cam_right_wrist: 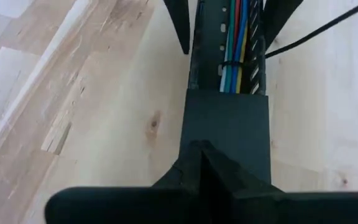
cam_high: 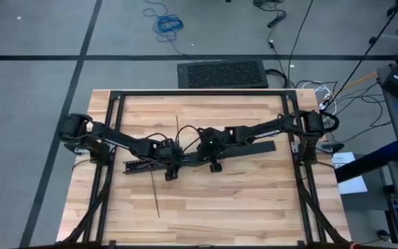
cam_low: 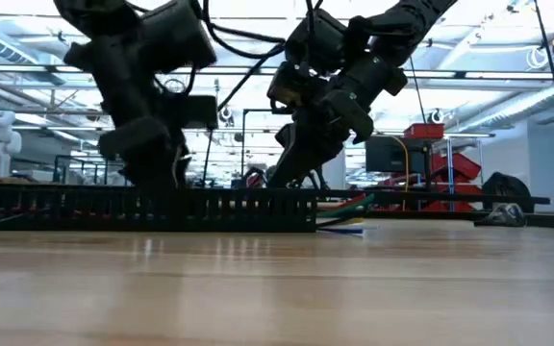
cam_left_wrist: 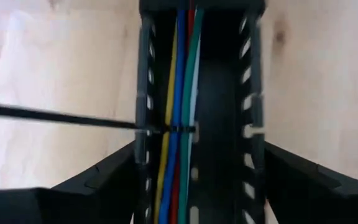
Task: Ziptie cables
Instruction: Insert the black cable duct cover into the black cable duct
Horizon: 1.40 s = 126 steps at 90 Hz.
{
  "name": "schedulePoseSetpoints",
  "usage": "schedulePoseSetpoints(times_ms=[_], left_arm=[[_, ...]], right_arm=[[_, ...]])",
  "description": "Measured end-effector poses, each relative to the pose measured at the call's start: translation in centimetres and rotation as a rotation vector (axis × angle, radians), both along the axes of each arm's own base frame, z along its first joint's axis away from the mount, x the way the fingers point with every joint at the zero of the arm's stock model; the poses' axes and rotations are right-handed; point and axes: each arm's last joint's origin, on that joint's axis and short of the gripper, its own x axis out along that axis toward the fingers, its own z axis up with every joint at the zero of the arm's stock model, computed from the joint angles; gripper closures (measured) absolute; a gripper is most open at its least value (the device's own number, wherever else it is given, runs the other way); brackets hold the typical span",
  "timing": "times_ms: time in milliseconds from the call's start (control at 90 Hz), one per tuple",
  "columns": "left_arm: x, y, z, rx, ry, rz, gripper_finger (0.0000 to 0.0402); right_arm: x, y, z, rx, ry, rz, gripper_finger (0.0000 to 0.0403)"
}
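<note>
Both arms meet over the middle of the tabletop (cam_high: 254, 200). The cables (cam_left_wrist: 176, 74) lie inside the black slotted bar (cam_high: 254, 149), running lengthwise, cinched by a thin black zip tie (cam_left_wrist: 55, 117) whose loose tail sticks out sideways over the wood.

Left tool (cam_left_wrist: 197, 180): fingers spread wide, straddling the bar, one finger (cam_left_wrist: 98, 180) on each side, gripping it by its sides; the cables run directly between them.

Right tool (cam_right_wrist: 201, 149): fingers closed together, tips just above the bar's solid cover, cables emerging just beyond it. Nothing visibly held.
</note>
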Motion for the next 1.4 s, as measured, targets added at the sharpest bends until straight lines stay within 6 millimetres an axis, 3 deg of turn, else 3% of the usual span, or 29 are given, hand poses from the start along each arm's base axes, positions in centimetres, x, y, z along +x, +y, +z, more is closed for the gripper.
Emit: schedulePoseSetpoints(times_ms=[211,378,678,911,1056,1178,1400], left_arm=[[-0.3,0.0,-1.8,0.005,-0.015,0.030,0.0132],[-0.2,0.0,-1.8,0.022,-0.035,0.007,0.0163],[0.4,0.5,-1.6,0.060,-0.092,-0.013,0.0166],[0.7,0.8,-1.4,0.074,-0.126,-0.009,0.0166],[0.8,0.8,-1.4,0.073,-0.129,-0.010,0.0166],[0.8,0.8,-1.6,0.075,-0.128,-0.016,0.0166],[1.8,0.6,-2.9,0.038,-0.157,-0.044,0.0166]], right_arm=[[0.1,0.1,0.1,-0.004,-0.019,0.002,0.0403],[0.6,0.0,0.3,-0.006,-0.082,0.008,0.0403],[1.3,0.3,0.8,-0.022,-0.181,0.008,0.0403],[0.3,1.1,5.9,-0.059,-0.318,0.007,0.0402],[-1.3,1.0,7.9,-0.096,-0.268,-0.025,0.0402],[-2.2,0.1,6.6,-0.116,-0.117,-0.079,0.0402],[-1.1,-0.2,2.4,-0.098,0.005,-0.088,0.0403]])
